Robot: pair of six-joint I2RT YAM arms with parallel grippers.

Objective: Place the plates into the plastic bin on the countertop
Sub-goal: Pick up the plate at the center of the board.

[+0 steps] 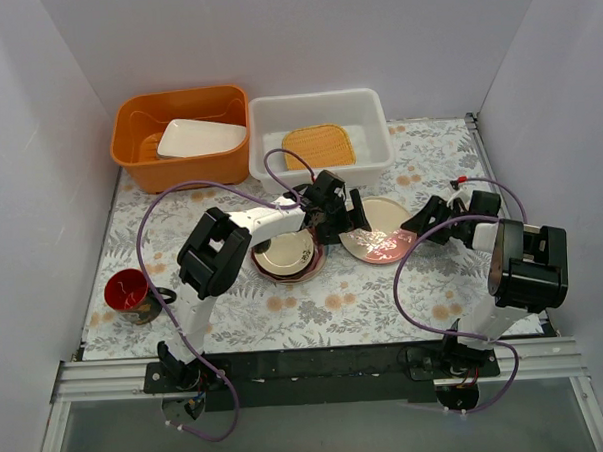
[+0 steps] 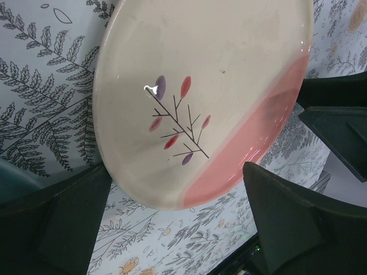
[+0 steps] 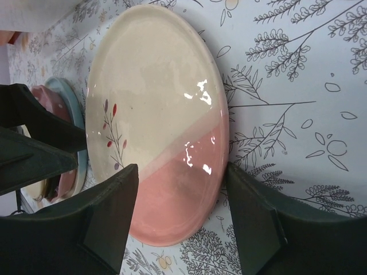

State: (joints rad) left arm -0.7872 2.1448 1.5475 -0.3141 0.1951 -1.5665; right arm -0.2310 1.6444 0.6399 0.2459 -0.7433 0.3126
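While the cream-and-pink plate (image 1: 382, 240) lay flat on the countertop (image 1: 365, 293), just right of a stack of other plates (image 1: 283, 255), we saw both grippers at it. The left gripper (image 2: 178, 189) had its jaws spread wide over the cream side. The right gripper (image 3: 182, 172) held its jaws released on either side of the pink end. We could not tell if any finger touched the rim. The white plastic bin (image 1: 268, 137) stood behind, with the orange woven plate (image 1: 318, 145) inside.
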